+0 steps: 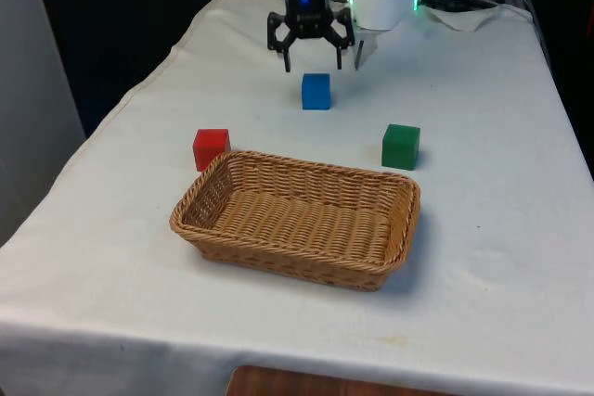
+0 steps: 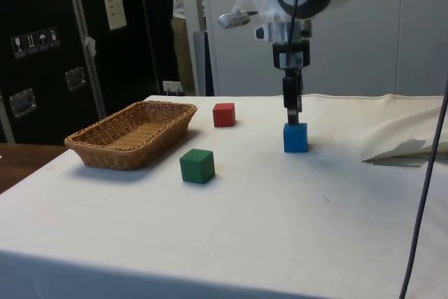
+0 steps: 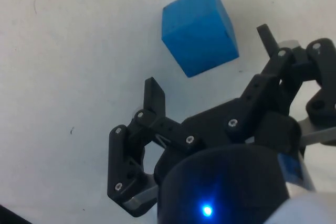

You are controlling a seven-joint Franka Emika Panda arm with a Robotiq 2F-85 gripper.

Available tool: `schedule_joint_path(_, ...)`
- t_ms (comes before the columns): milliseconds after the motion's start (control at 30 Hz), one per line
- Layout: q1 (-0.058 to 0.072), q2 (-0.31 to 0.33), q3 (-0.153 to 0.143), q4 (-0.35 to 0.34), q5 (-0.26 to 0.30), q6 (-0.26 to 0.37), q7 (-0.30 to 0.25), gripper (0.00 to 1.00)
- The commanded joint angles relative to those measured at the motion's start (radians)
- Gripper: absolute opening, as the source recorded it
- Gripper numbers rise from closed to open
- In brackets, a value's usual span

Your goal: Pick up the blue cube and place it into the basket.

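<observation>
The blue cube (image 1: 316, 91) (image 2: 295, 138) (image 3: 199, 29) sits on the white cloth, beyond the wicker basket (image 1: 278, 249) (image 2: 105, 153) towards the robot. My gripper (image 1: 313, 64) (image 2: 295, 113) (image 3: 211, 66) hangs open a little above the cube, slightly to its robot side and apart from it. Nothing is between the fingers (image 3: 154, 97). The basket is empty and stands in the near middle of the table.
A red cube (image 1: 212, 148) (image 2: 224, 114) stands by the basket's far corner on the front view's left. A green cube (image 1: 401, 146) (image 2: 197, 166) stands by the far corner on the right. A bunched white cloth and cables (image 1: 473, 8) lie near the robot's base.
</observation>
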Motion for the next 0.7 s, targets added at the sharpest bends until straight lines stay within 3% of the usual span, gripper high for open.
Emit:
schedule_joint_path(0, 0.003, 0.003, 0.008, -0.001, 0.034, 0.009, -0.019, 1.00)
schedule_joint_path(33, 0.003, 0.008, 0.011, 0.001, 0.038, 0.010, -0.020, 1.00)
schedule_joint_path(67, 0.000, 0.012, 0.004, 0.004, 0.005, 0.004, 0.000, 1.00)
schedule_joint_path(100, 0.002, 0.013, 0.014, 0.003, 0.042, 0.011, -0.021, 1.00)
schedule_joint_path(267, 0.000, 0.043, 0.033, 0.013, 0.074, 0.013, -0.031, 1.00)
schedule_joint_path(300, 0.000, 0.048, 0.025, 0.016, 0.040, 0.006, -0.009, 1.00)
schedule_joint_path(367, -0.001, 0.056, 0.042, 0.018, 0.093, 0.013, -0.040, 1.00)
schedule_joint_path(533, -0.004, 0.082, 0.059, 0.029, 0.139, 0.011, -0.069, 1.00)
schedule_joint_path(567, 0.000, 0.085, 0.045, 0.028, 0.099, 0.007, -0.042, 1.00)
schedule_joint_path(600, -0.005, 0.087, 0.061, 0.031, 0.146, 0.010, -0.074, 1.00)
schedule_joint_path(667, -0.005, 0.097, 0.064, 0.035, 0.161, 0.009, -0.086, 1.00)
